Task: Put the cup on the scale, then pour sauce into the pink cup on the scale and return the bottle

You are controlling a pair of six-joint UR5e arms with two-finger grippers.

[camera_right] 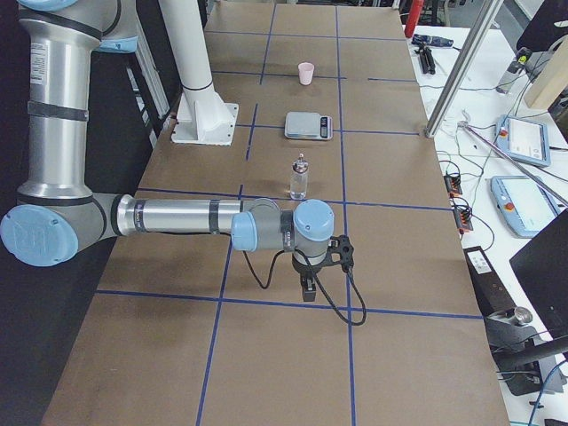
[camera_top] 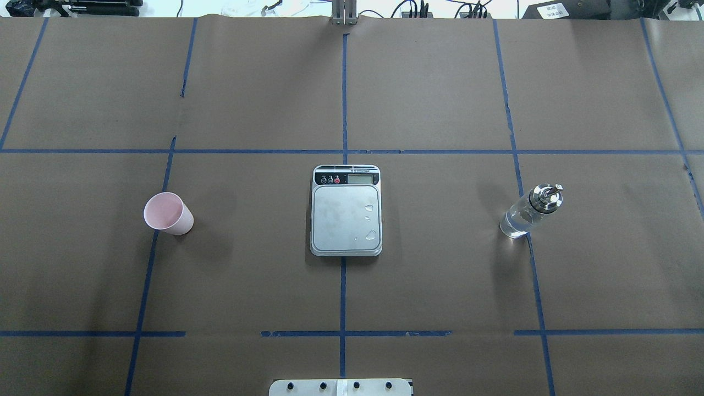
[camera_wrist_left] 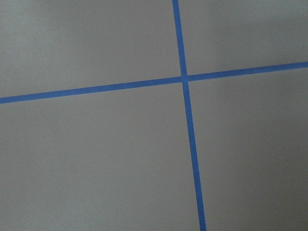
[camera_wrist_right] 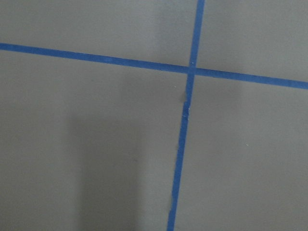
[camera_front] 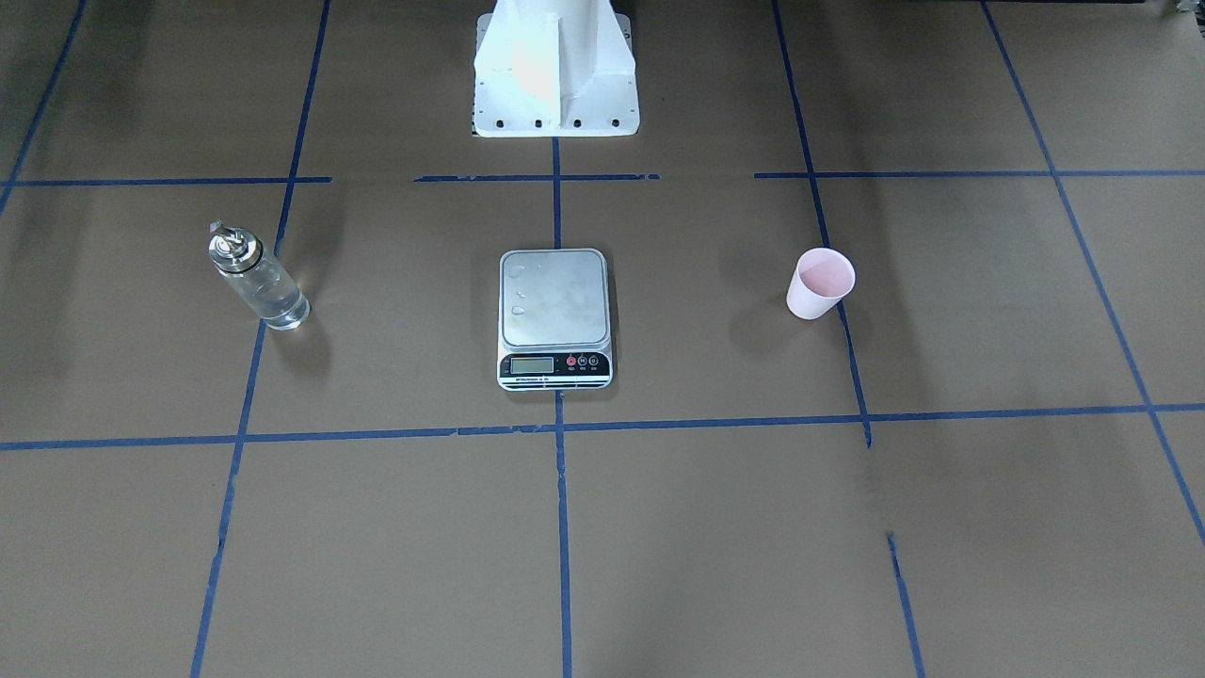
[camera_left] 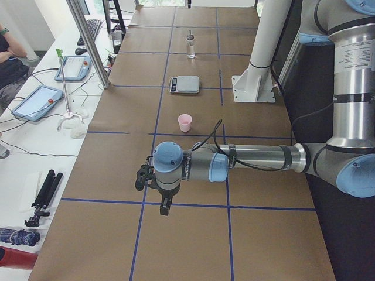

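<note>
The pink cup [camera_top: 168, 214] stands upright and empty on the table to my left of the scale [camera_top: 346, 212]. The scale's platform is bare except for a few water drops. The glass bottle [camera_top: 531, 212] with its silver spout stands upright to my right of the scale, with clear sauce in it. My left gripper [camera_left: 164, 206] shows only in the exterior left view, hanging over the table well away from the cup [camera_left: 185, 122]. My right gripper [camera_right: 307, 289] shows in the exterior right view, a short way from the bottle [camera_right: 300, 177]. I cannot tell whether either is open or shut.
The white robot pedestal [camera_front: 555, 75] stands behind the scale. Blue tape lines grid the brown paper table. A side bench with tablets [camera_left: 35, 99] and cables runs along the far edge, and a metal post [camera_left: 88, 41] stands there.
</note>
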